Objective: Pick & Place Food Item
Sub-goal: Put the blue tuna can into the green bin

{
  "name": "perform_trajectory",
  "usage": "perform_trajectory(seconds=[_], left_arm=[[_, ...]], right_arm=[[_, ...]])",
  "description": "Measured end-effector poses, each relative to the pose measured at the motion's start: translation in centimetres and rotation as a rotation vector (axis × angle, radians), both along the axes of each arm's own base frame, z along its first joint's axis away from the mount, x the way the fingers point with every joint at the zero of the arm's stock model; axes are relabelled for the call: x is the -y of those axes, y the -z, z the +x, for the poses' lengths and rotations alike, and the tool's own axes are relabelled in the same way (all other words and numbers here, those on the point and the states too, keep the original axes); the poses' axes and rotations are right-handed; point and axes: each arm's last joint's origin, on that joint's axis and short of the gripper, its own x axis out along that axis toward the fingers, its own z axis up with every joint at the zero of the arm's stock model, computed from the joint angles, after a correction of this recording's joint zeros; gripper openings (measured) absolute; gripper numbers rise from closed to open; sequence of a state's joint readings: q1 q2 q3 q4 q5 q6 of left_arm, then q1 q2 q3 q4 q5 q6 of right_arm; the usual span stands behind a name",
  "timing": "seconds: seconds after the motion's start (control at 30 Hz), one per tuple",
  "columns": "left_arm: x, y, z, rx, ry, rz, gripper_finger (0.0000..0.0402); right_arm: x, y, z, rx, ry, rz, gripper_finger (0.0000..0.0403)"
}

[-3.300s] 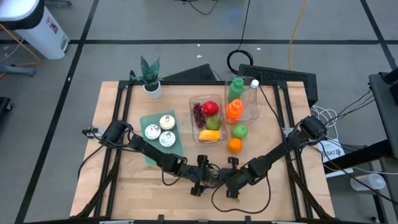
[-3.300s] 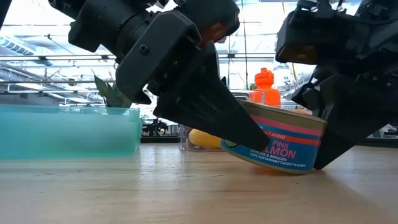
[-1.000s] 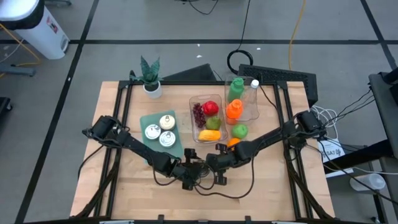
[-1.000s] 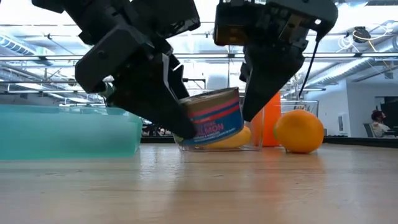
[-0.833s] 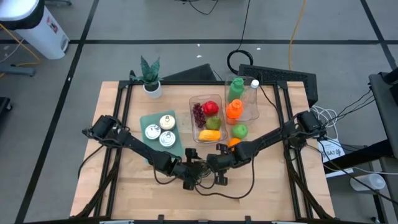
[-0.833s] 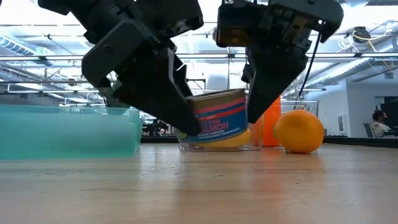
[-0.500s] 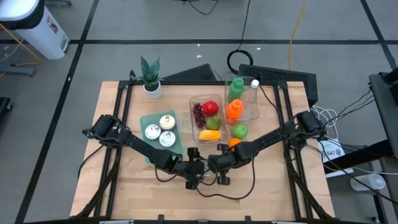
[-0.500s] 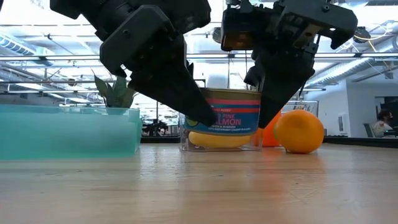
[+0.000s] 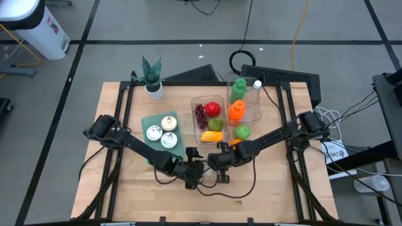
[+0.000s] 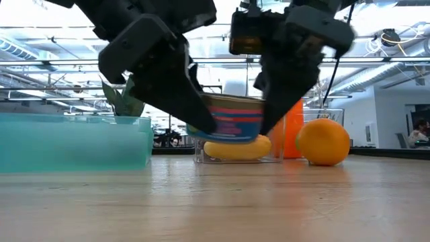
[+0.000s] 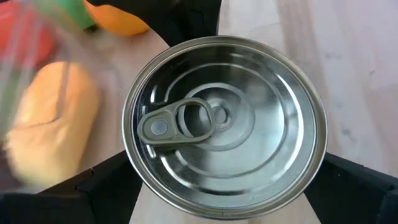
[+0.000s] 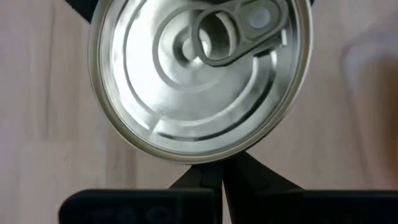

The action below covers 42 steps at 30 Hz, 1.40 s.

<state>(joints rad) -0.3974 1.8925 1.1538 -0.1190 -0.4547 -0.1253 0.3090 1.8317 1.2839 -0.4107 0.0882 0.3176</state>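
A pink salmon can (image 10: 232,121) with a pull-tab lid (image 11: 224,124) hangs clear of the table between both grippers, near the table's middle (image 9: 203,168). My left gripper (image 9: 195,171) stands on its left in the low view (image 10: 198,124) and is wide open against it. My right gripper (image 9: 217,164) comes in from the other side (image 10: 269,121) with its fingers together (image 12: 222,177). The right wrist view looks down on the lid (image 12: 199,74). My left gripper rests open against the can, one finger (image 11: 106,186) on each side of the side wall just under the lid's rim (image 11: 134,168). It comes slanting down from the table's left. The can is lifted clear and nearly level. My right gripper's shut fingers (image 12: 205,180) lie against the can's side wall (image 10: 259,124) opposite the left arm, slanting down from the right. The lid's rim hides their tips.
A teal tray (image 9: 149,119) with three cans sits left of the grippers (image 10: 74,141). Behind them stand a clear box of fruit (image 9: 210,119), an orange (image 10: 322,141), a green apple (image 9: 242,132), bottles (image 9: 237,100) and a potted plant (image 9: 151,75). Bare wood lies toward the near edge.
The can has risen a little off the table and gone from tilted to nearly level. Both grippers have moved with it, staying on either side.
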Motion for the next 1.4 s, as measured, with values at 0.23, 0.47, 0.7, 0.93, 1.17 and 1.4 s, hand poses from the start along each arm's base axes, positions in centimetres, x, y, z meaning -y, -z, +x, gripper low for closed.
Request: perform_trajectory(seconds=[0.23, 0.47, 0.7, 0.93, 1.17, 1.4], left_arm=[[0.0, -2.1, -2.0, -0.020, -0.048, 0.041, 0.0388], [-0.4, -3.9, -4.4, 0.028, -0.088, 0.017, 0.0388], [-1.3, -3.7, -7.6, -0.017, -0.148, 0.018, 0.0388], [-2.6, -4.4, -10.8, 0.034, -0.197, -0.019, 0.0388], [-4.3, -5.1, -13.7, 0.034, -0.245, -0.001, 0.0388], [-6.5, -5.1, -16.1, 0.048, -0.346, 0.004, 0.0386]], right_arm=[[0.9, -1.0, 1.3, 0.099, -0.034, 0.028, 0.0000], [1.4, -3.1, 3.1, 0.106, -0.059, 0.006, 0.0000], [2.3, -3.6, 6.9, 0.098, -0.066, 0.014, 0.0000], [3.7, -5.8, 9.4, 0.094, -0.081, 0.009, 0.0000], [5.7, -7.3, 12.1, 0.102, -0.080, 0.075, 0.0000], [7.6, -9.5, 16.2, 0.447, -0.114, 0.187, 0.0000]])
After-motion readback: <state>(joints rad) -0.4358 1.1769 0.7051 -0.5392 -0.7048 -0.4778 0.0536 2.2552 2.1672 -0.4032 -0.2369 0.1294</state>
